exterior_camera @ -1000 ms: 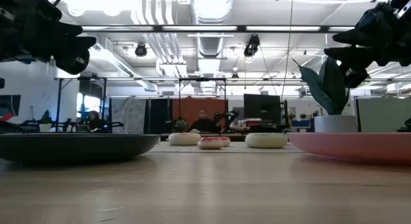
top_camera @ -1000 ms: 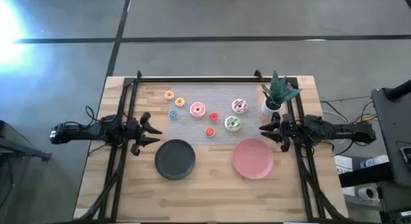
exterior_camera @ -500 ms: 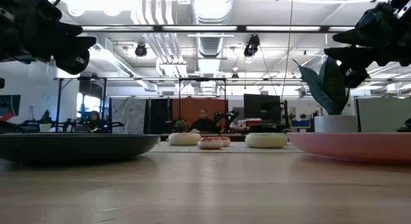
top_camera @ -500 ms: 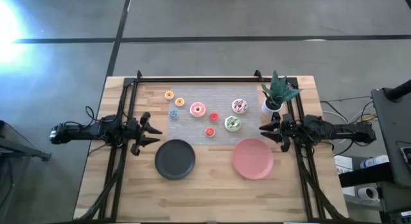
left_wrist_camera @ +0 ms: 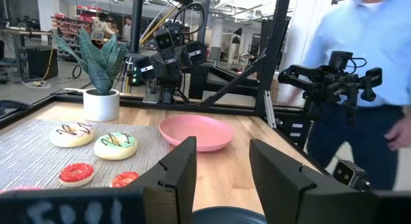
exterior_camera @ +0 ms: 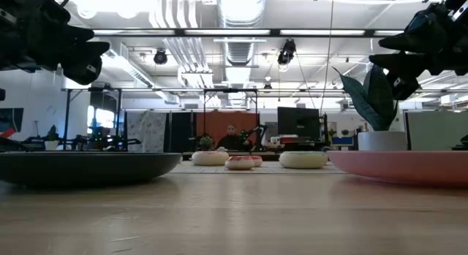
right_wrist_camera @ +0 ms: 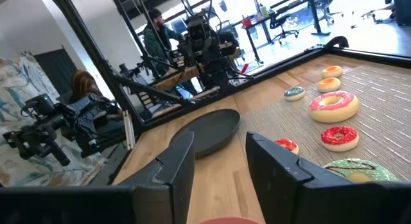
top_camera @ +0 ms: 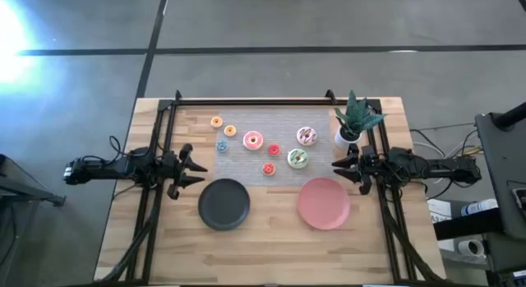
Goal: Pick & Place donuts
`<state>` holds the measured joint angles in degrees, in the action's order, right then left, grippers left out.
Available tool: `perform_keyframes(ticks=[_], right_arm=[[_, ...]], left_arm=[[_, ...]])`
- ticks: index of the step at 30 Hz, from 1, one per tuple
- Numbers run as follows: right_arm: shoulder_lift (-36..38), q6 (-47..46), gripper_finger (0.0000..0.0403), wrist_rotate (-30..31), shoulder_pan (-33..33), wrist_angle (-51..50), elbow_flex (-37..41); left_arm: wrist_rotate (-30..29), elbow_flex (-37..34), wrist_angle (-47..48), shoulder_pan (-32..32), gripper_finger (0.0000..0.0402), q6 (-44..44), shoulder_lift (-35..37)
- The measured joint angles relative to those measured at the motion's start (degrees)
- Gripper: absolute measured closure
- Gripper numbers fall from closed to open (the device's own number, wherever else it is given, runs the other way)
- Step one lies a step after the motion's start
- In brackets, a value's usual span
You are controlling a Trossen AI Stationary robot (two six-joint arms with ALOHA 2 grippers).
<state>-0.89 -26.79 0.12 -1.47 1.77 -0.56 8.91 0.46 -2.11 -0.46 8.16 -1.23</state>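
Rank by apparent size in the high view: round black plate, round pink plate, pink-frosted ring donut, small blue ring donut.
1. round pink plate and round black plate: look alike, unranked.
2. pink-frosted ring donut.
3. small blue ring donut.

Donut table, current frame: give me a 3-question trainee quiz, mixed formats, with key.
1. True or false: a donut already lies on the pink plate.
2. Which thing stands nearest the right gripper? A) black plate B) potted plant C) orange donut
3. Fill in: the pink donut, the striped donut and the green sprinkled donut all lie on the grey ____.

Key
1. False: both plates hold nothing.
2. B: the plant stands just beyond that gripper, at the table's right edge; the left gripper waits at the left edge, empty, fingers apart.
3. mat
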Motion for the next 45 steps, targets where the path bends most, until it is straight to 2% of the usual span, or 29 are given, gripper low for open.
perform_keyframes(ticks=[12,16,22,26,31,41,45], right_arm=[[0.0,-0.5,0.0271,0.6,0.0,1.1,0.0],[0.0,-9.6,0.0271,1.7,0.0,4.7,0.0],[0.0,-21.0,0.0271,1.6,0.0,4.8,0.0],[0.0,-24.3,0.0271,5.8,0.0,5.3,0.0],[0.0,-36.0,0.0271,11.9,0.0,9.0,0.0],[0.0,-33.3,0.0271,16.8,0.0,12.2,0.0],[-0.1,-37.3,0.0271,19.4,0.0,12.2,0.0]], left_arm=[[0.0,0.0,0.0,0.0,0.0283,0.0,0.0],[0.0,0.0,0.0,0.0,0.0283,0.0,0.0],[0.0,0.0,0.0,0.0,0.0283,0.0,0.0],[0.0,0.0,0.0,0.0,0.0283,0.0,0.0],[0.0,0.0,0.0,0.0,0.0283,0.0,0.0],[0.0,0.0,0.0,0.0,0.0283,0.0,0.0],[0.0,0.0,0.0,0.0,0.0283,0.0,0.0]])
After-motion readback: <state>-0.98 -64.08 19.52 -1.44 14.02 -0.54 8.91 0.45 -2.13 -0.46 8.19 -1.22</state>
